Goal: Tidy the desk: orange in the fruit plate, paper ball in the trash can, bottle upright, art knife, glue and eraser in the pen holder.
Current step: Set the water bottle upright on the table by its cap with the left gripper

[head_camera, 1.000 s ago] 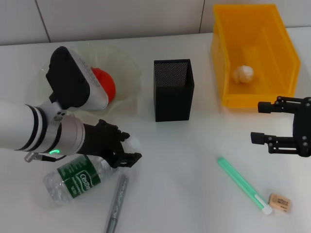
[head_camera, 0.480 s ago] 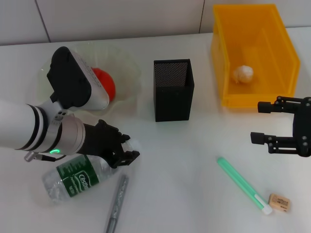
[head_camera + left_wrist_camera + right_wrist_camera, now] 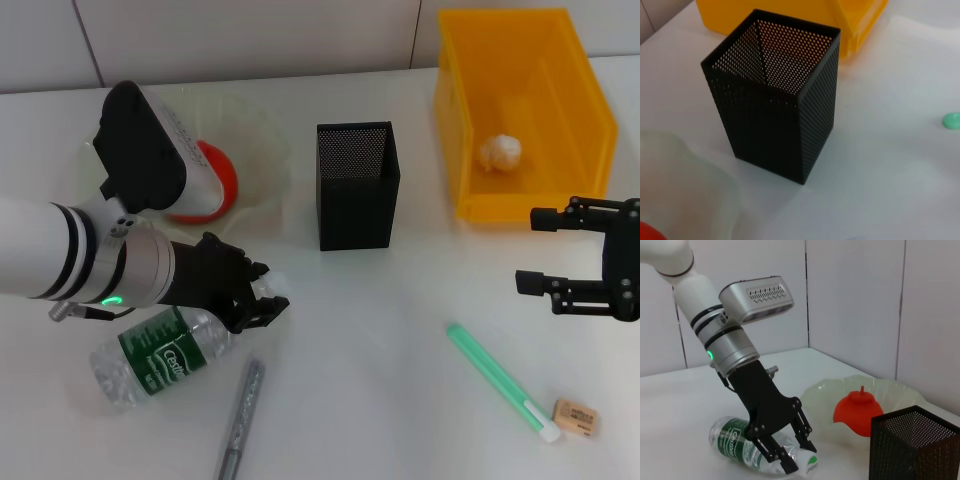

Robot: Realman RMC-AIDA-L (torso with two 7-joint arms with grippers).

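Note:
The clear bottle (image 3: 160,355) with a green label lies on its side at the front left, neck end slightly raised. My left gripper (image 3: 262,302) is shut on its neck by the white cap; the right wrist view shows the fingers (image 3: 790,462) clamping the bottle (image 3: 742,445). The orange (image 3: 218,178) rests in the fruit plate (image 3: 265,150). A paper ball (image 3: 500,152) lies in the yellow trash can (image 3: 455,120). The black mesh pen holder (image 3: 357,190) stands mid-table and looks empty. The grey art knife (image 3: 240,420), green glue (image 3: 498,380) and eraser (image 3: 577,417) lie on the table. My right gripper (image 3: 528,250) hovers open at the right.
The pen holder (image 3: 780,120) stands close to the trash can (image 3: 790,15) and the plate (image 3: 685,185). The art knife lies just in front of the bottle. White table surface stretches between the pen holder and the glue.
My left gripper has moved slightly back and up, pulling the bottle's neck with it; the bottle has shifted and tilted. The right arm has not moved.

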